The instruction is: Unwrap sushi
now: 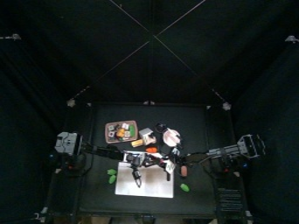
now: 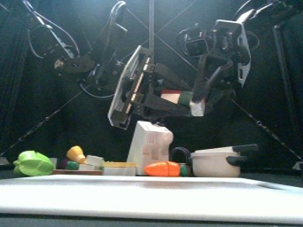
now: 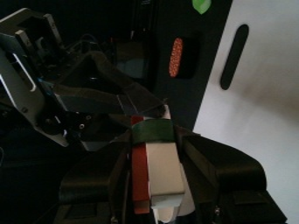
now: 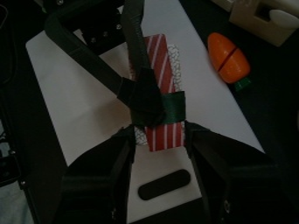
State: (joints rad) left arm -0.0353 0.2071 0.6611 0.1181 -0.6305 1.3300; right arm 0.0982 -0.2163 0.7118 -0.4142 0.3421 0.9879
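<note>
The sushi (image 4: 162, 87) is hanging above the white board (image 4: 70, 96), both the left gripper (image 3: 158, 140) and right gripper (image 4: 158, 122) clamping it, apparently mid-unwrap; next they should be peeling the wrapper apart.

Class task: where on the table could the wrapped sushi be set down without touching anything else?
The white board is mostly bare toward its front edge, below both grippers. Crowded: the table's back, with the food tray and toy carrot, and the green toy beside the board.

The pen is dim, with light falling from above onto the white board (image 1: 149, 178) while the curtains (image 1: 47, 61) stay nearly black. In the front view the board's near edge (image 2: 151, 199) is soft and out of focus. Both wrist views are dark and murky up close.
</note>
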